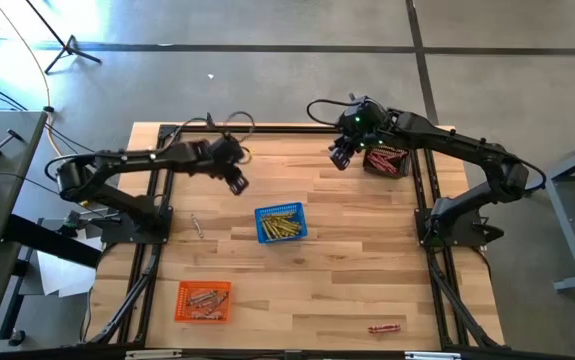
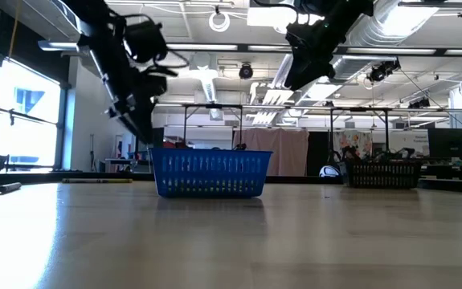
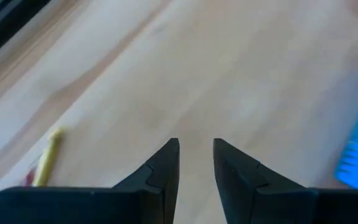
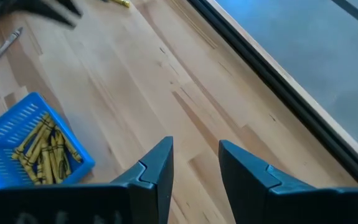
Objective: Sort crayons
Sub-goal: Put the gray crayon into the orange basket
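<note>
Bare wood fills the foreground of the low view, the table (image 2: 231,241) running pale and smooth to the blue basket (image 2: 210,173) at mid-frame.

Up close in the left wrist view, the left gripper (image 3: 196,152) shows its two dark fingers parted by a narrow gap with nothing between them; a loose yellow crayon (image 3: 47,158) lies on the boards at lower left of that frame. The right gripper (image 4: 195,152) stands likewise slightly apart and empty, hovering near the dark basket (image 1: 386,160) at upper right of the high view.

Outward from there: yellow crayons (image 1: 282,227) fill the blue basket at centre, an orange basket (image 1: 203,301) sits lower left, a grey crayon (image 1: 196,226) lies left of centre, and a red crayon (image 1: 385,327) rests alone near the bottom edge.

I'd judge these sticks light, stiff, waxy and apt to roll or snap if squeezed hard; a pinch across the middle, jaws square to the length, looks safest on such a slick top.

Beyond the table, a large workshop with ceiling ducts, lights and windows at left.
</note>
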Controlling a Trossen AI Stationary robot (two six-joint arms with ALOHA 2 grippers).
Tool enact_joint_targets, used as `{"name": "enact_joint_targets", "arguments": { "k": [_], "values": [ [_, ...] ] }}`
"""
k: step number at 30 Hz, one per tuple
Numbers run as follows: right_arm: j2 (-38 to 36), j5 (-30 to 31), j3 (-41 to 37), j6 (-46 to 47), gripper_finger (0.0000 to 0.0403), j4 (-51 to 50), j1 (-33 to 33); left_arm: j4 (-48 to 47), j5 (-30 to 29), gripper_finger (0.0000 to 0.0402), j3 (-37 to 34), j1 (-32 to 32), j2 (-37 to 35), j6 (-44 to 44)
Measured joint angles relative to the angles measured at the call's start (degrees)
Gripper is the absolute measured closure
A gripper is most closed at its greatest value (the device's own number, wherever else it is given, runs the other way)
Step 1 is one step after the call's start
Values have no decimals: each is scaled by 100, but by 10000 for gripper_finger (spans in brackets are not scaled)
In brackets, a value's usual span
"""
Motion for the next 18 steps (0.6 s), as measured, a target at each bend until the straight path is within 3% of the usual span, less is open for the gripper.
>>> {"name": "enact_joint_targets", "arguments": {
  "k": [3,8,18],
  "values": [
    [0,-1,0,-222,291,15,1,-274,33,314,-2,526,25,-153],
    [0,-1,0,-553,291,72,0,-549,334,314,150,1175,81,377],
    [0,-1,0,-564,291,156,0,-1887,290,314,391,1794,661,1270]
  ]
}}
